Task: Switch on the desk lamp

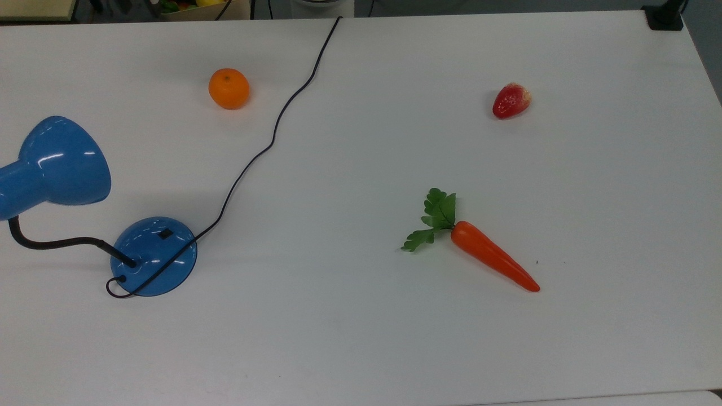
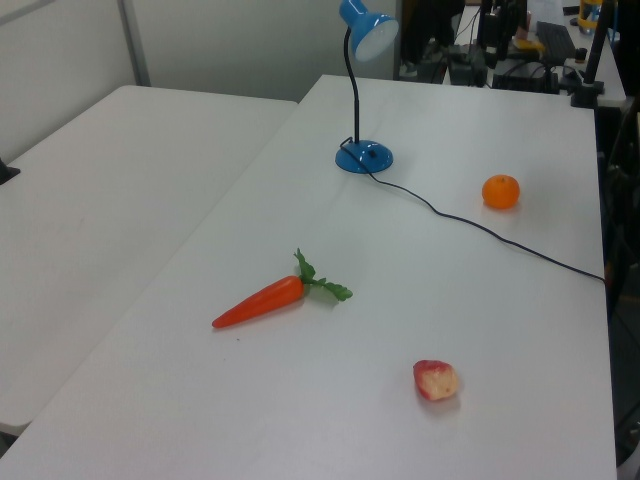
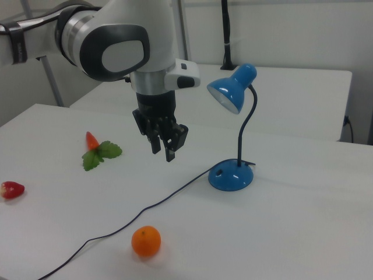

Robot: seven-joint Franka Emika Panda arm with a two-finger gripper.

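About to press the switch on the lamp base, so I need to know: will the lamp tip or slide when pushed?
The desk lamp looks top-heavy: its shade sits high on a thin bent neck, offset from the base. The base is wide and domed, so a downward press probably holds. A sideways push could slide it on the smooth table.

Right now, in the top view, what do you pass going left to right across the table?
Desk lamp → orange → carrot → strawberry.
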